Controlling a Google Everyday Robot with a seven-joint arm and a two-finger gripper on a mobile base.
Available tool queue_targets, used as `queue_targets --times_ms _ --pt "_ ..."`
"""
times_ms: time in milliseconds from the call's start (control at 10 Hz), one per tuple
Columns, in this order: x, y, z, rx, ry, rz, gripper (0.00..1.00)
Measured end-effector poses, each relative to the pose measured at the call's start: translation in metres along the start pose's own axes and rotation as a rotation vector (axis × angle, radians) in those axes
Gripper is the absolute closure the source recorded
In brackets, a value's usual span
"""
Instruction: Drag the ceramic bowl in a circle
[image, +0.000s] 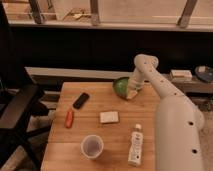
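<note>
Seemingly mid-circle, the claw (132, 93) meets the round glossy green ceramic bowl (121, 86) at the surface's (100, 140) far edge; its grip is impossible to judge.

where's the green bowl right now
The ceramic bowl sits at the table's far edge, right of the black phone, with the gripper at its right rim.

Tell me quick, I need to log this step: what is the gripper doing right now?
Gripper: at the ceramic bowl near the table's far edge, against the bowl's right rim; whether it is open or closed cannot be told.
</note>
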Motion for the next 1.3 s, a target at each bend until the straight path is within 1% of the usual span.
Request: queue_targets --times_ms 100,200,300,400,500,600,700,800,900,1000,1200,1300 --pt "-0.019 -0.003 0.005 -0.012 -0.016 -0.046 1.00" --pt "-0.039 0.002 0.007 -0.028 -0.041 -0.098 1.00" --pt "-0.050 0.010 0.006 -0.039 -0.059 -0.127 1.00" --pt "-0.057 0.023 0.003 -0.052 -0.079 -0.149 1.00" --pt "-0.058 0.041 -0.001 -0.067 -0.095 -0.156 1.00" --pt "-0.054 0.056 -0.001 -0.088 -0.097 -0.155 1.00" --pt "-0.044 0.075 -0.002 -0.113 -0.092 -0.144 1.00" --pt "-0.030 0.094 -0.001 -0.139 -0.083 -0.122 1.00" --pt "-0.015 0.106 -0.001 -0.154 -0.073 -0.090 1.00" --pt "-0.001 0.111 -0.002 -0.158 -0.061 -0.055 1.00" --pt "0.034 0.108 -0.006 -0.141 -0.035 0.030 1.00" --pt "0.039 0.107 -0.007 -0.136 -0.031 0.042 0.99"
